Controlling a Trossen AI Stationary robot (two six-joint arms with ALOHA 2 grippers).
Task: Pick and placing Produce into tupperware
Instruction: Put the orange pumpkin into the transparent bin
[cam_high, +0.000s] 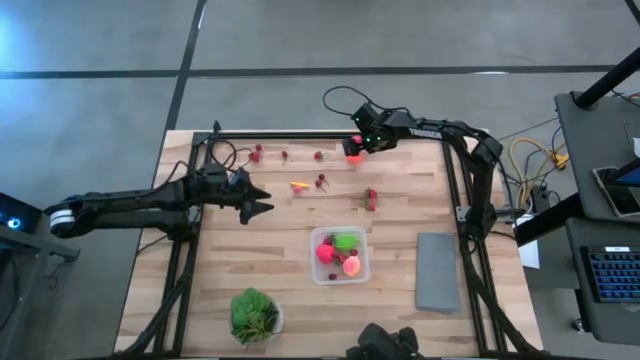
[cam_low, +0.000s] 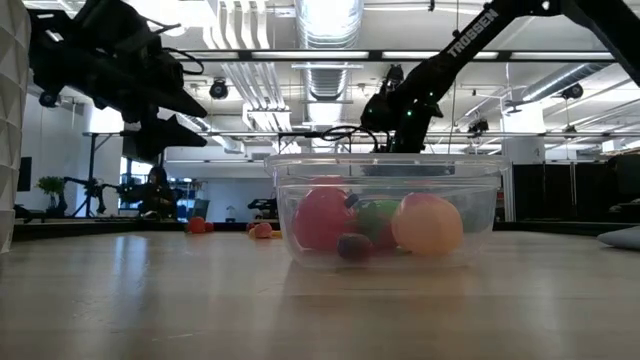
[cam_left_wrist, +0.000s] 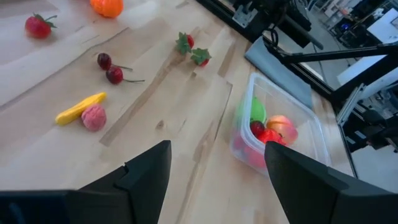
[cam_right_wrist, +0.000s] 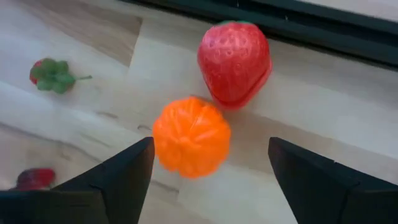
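Tupperware, nearly square, holds produce. I see my right gripper spread wide over an orange beyond it; left gripper open. Ducted ceiling behind.

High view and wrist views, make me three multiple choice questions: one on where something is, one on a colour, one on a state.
1. Where is the right end effector?
A. at the table's far edge, over an orange fruit
B. inside the tupperware
C. above the grey slab

2. What colour is the long piece beside the pink berry?
A. blue
B. yellow
C. white

3. How do the right end effector's fingers stand?
A. shut on the strawberry
B. shut on the orange fruit
C. open, touching neither

Key: 1 A, the high view shows it at the far rail; 2 B, the left wrist view shows it yellow; 3 C, the right wrist view shows gaps on both sides.
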